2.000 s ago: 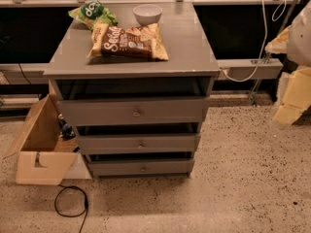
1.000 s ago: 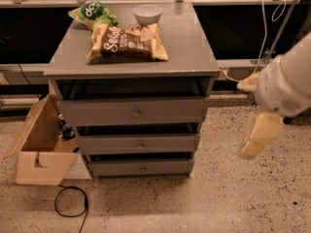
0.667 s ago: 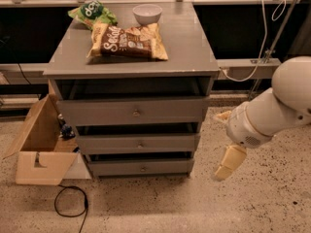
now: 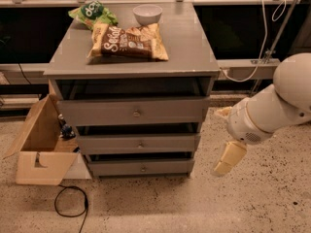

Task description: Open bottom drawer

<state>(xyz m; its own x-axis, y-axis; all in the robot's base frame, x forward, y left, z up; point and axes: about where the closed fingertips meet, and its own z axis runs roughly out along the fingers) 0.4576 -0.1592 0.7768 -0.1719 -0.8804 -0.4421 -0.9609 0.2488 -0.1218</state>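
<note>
The grey cabinet (image 4: 131, 69) has three drawers, all shut. The bottom drawer (image 4: 141, 167) is the slimmest front, low near the floor, with a tiny round metal knob (image 4: 143, 168) at its centre. My gripper (image 4: 219, 142) hangs to the right of the cabinet, at about the height of the lower two drawers and clear of them. It is open and empty: one cream finger (image 4: 228, 158) points down-left and the tip of the other (image 4: 223, 112) shows above it. The white arm (image 4: 277, 103) comes in from the right.
On the cabinet top lie a brown chip bag (image 4: 129, 41), a green bag (image 4: 92, 12) and a white bowl (image 4: 147, 13). An open cardboard box (image 4: 39, 147) stands left of the cabinet, with a black cable (image 4: 70, 203) on the speckled floor. A white cable (image 4: 257, 42) hangs at the right.
The arm has swung in from the right edge and come down-left, then held near the cabinet's right side. The drawers have not moved.
</note>
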